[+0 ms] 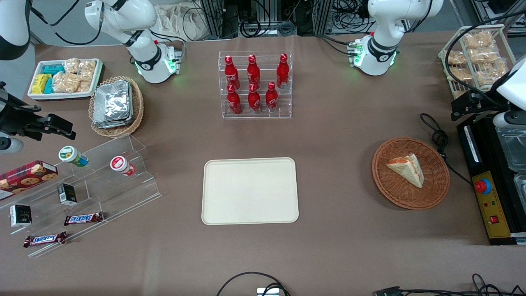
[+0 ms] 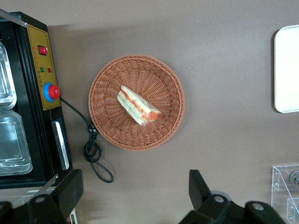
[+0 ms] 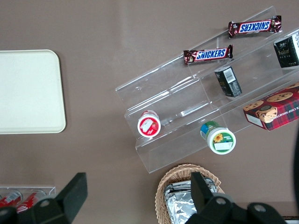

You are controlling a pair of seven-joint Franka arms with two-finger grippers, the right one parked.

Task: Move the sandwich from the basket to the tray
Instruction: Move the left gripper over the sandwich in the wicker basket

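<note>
Brown table (image 1: 337, 135), sandwich (image 1: 407, 169) in basket (image 1: 435, 193) — tip toward tray (image 1: 250, 191), gripper (image 2: 133, 193) (fingers apart) above.

Light: I see even, bright overhead light.
Shadows: soft under the basket (image 2: 136, 101).
Focus: sharp, the gripper too (image 2: 135, 193).

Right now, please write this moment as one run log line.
sandwich: in basket | tray: bare | gripper: open, high above table, near basket

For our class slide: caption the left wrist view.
Open hand above the table, sandwich lying in the basket, tray empty.
</note>
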